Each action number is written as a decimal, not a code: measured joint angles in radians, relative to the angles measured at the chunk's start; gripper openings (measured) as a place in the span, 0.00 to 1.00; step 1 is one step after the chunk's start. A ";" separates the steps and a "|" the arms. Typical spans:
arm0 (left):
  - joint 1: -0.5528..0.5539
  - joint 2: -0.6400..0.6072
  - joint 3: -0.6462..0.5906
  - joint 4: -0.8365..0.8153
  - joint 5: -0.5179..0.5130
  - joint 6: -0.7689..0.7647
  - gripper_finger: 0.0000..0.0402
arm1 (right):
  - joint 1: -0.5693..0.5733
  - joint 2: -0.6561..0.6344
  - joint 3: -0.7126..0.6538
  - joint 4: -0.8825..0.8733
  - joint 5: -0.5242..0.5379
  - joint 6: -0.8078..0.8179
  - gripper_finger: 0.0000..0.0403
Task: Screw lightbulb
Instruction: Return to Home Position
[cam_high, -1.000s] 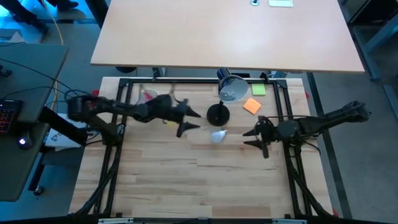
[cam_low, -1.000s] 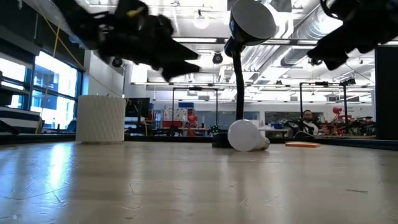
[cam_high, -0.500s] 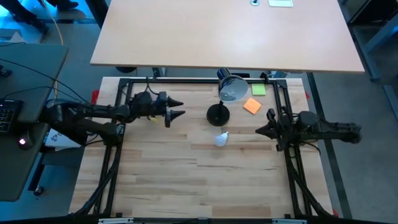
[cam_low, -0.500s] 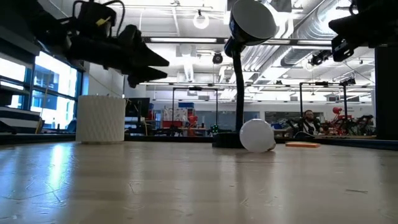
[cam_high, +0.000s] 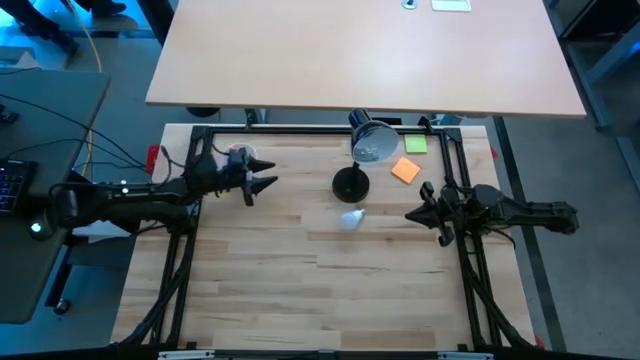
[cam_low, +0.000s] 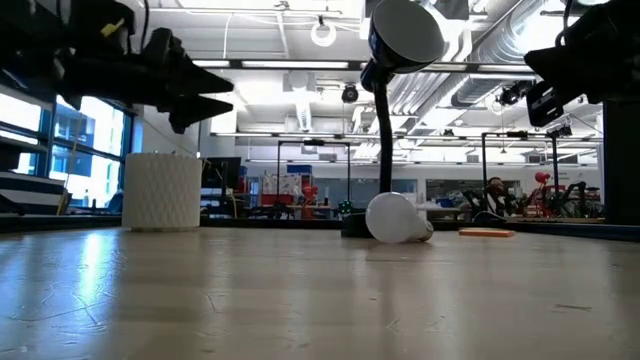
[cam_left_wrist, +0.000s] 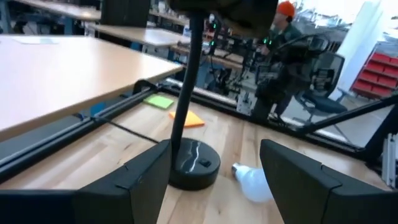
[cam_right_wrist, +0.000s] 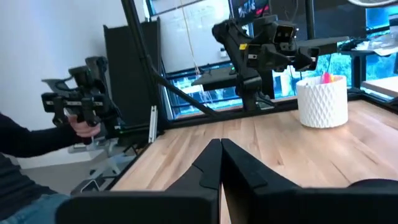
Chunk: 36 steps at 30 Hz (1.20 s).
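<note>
At the table's (cam_high: 300, 290) back-left corner a white ribbed cup (cam_right_wrist: 322, 99) holds pink items (cam_right_wrist: 324, 78), lightbulb (cam_high: 351, 218) lies on its side just beside the desk lamp (cam_high: 350, 184) base, left gripper (cam_high: 264, 182) fingers apart near the cup, right gripper (cam_high: 412, 213) fingers together at the right edge.

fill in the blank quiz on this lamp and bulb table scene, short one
The lightbulb lies on the ___, beside the desk lamp base.
The left gripper is ___.
The right gripper is ___.
Missing words: table; open; shut.
</note>
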 joint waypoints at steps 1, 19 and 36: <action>0.000 -0.016 -0.011 0.006 0.000 -0.003 0.60 | 0.000 0.002 -0.007 0.009 0.000 0.004 0.00; -0.010 -0.269 -0.200 0.155 0.136 -0.032 0.56 | 0.000 0.002 -0.007 0.016 0.033 0.022 0.00; 0.127 -0.431 -0.206 0.060 0.345 -0.029 0.02 | 0.000 0.002 -0.007 0.014 0.078 0.076 0.00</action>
